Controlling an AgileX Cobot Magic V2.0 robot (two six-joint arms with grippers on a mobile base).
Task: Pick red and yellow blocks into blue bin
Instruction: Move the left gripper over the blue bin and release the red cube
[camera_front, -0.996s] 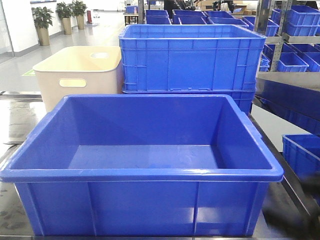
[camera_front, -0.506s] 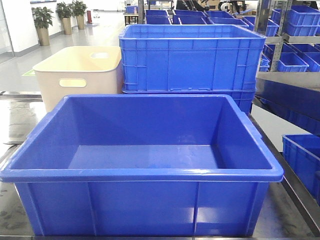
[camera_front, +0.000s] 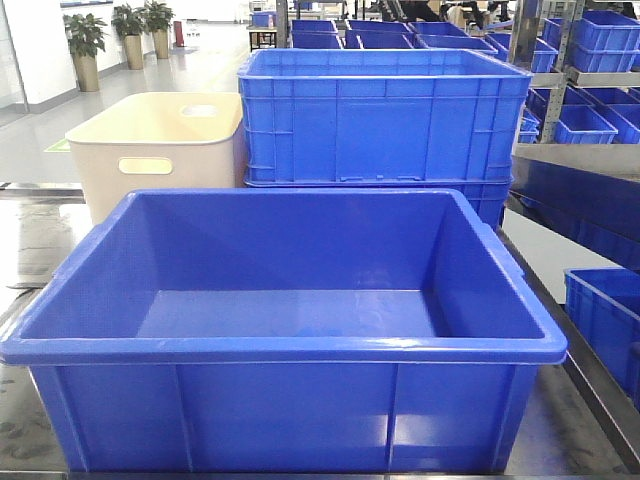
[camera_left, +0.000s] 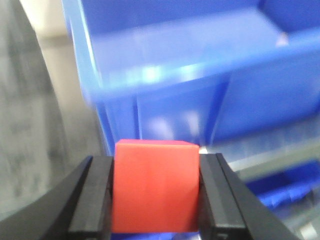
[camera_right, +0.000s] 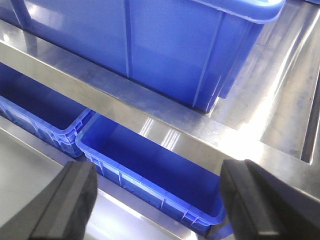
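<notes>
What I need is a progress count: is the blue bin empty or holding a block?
Empty. The front view shows the bin with a bare floor; the red block sits clamped in the left gripper.

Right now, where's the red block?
Left wrist view: the red block is clamped in the left gripper, low centre, outside the blue bin, facing its outer wall.

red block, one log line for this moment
left gripper: shut on red block | right gripper: open, empty | blue bin: no blocks visible inside | yellow block: not in view

Left fingers (camera_left: 92, 200) and right fingers (camera_right: 70, 200) are matte black, angular plastic.
</notes>
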